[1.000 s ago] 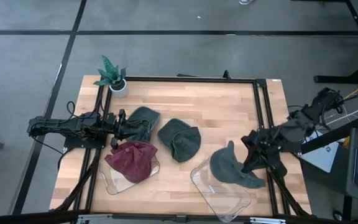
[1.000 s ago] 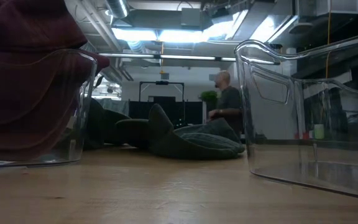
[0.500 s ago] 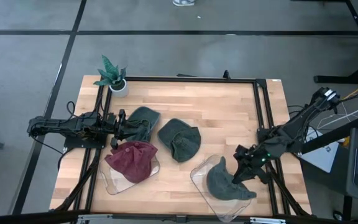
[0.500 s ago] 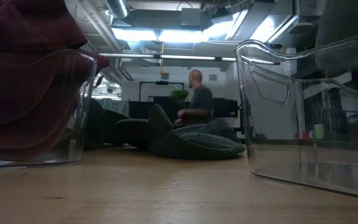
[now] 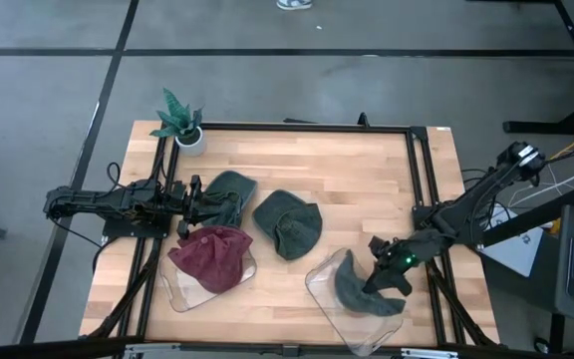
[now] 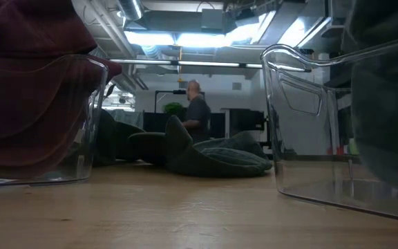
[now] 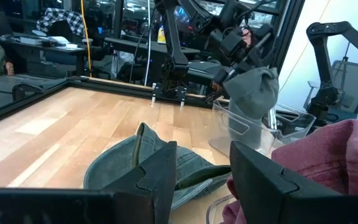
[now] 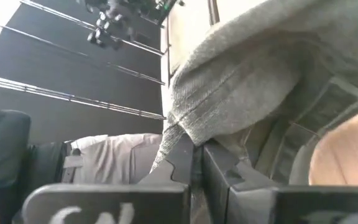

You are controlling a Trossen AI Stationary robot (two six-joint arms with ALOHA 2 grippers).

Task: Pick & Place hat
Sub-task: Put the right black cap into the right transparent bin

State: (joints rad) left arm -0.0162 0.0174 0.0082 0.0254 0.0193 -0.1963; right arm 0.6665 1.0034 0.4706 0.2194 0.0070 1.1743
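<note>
High view: the right gripper (image 5: pixel 380 282) is clamped on the grey-green hat (image 5: pixel 360 290), which hangs just beneath it inside the clear bin (image 5: pixel 323 276), so release looks like the next step. The left gripper (image 5: pixel 189 199) waits well apart, fingers parted, holding nothing.

Left wrist view: far ahead, that hat droops into the bin.

Right wrist view: cloth is pinched between closed fingers (image 8: pixel 179 163).
</note>
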